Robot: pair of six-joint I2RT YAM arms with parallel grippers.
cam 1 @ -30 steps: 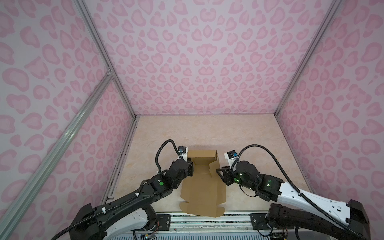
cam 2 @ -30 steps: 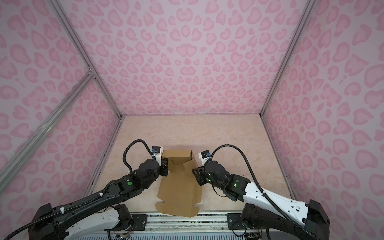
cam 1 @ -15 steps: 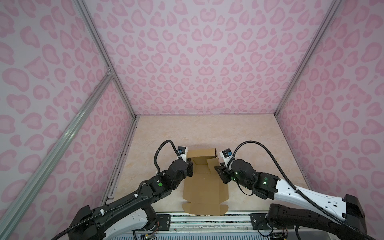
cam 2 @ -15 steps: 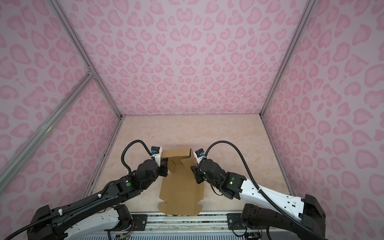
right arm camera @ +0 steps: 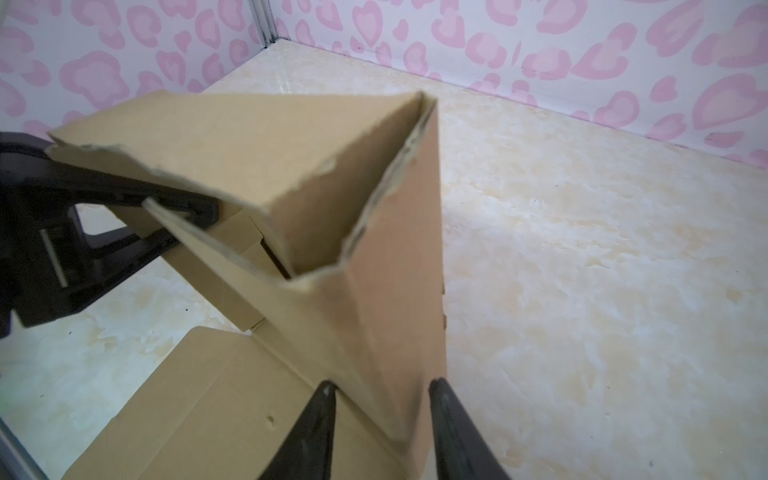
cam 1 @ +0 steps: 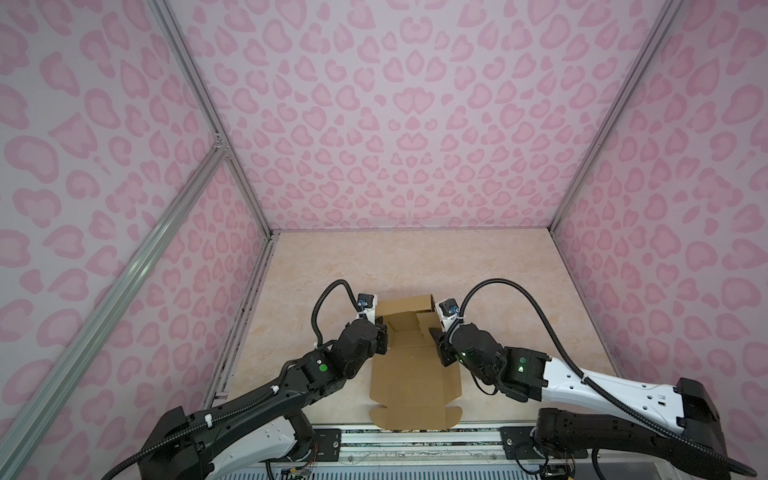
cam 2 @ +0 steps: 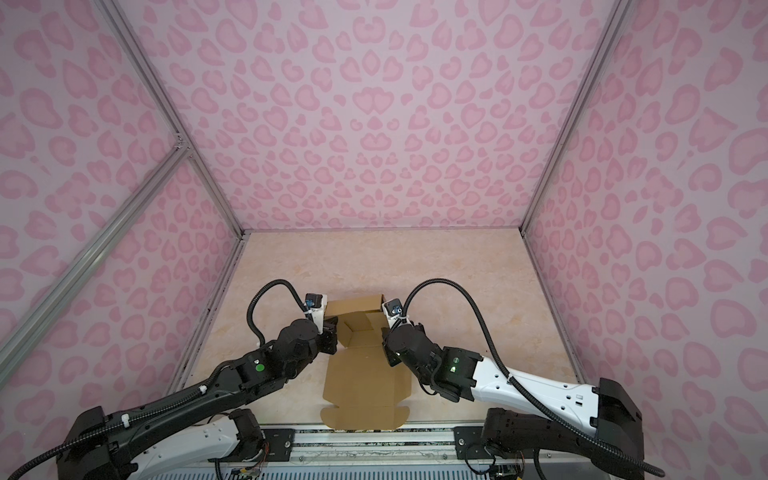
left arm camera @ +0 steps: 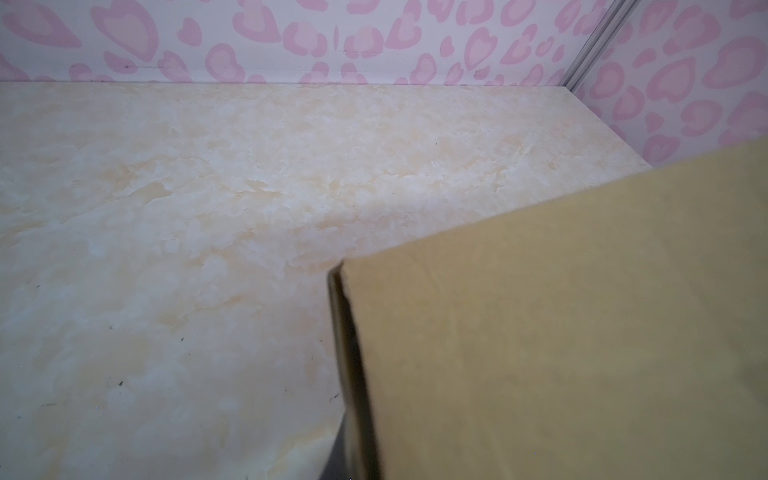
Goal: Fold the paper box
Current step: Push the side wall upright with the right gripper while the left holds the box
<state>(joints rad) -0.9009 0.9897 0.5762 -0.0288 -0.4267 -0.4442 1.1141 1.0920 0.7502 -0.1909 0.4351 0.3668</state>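
Observation:
The paper box [cam 1: 415,374] [cam 2: 365,382] is a brown cardboard sheet lying near the table's front edge, with its far end folded up into walls. My left gripper [cam 1: 384,330] [cam 2: 332,328] is shut on the box's left side wall; the right wrist view shows its black fingers [right arm camera: 124,195] clamping that flap. My right gripper [cam 1: 436,336] [right arm camera: 380,384] has one finger on each side of the folded-over right side wall [right arm camera: 395,249], not yet clamping it. In the left wrist view the cardboard [left arm camera: 540,332] fills the near side and hides the fingers.
The marbled beige table [cam 1: 332,270] is enclosed by pink heart-patterned walls [cam 1: 395,124] on three sides. An aluminium rail [cam 1: 415,440] runs along the front edge just below the box's near flap.
My right gripper has moved up and a little farther back along the box, bringing the right side wall up. The left gripper has stayed on the left wall.

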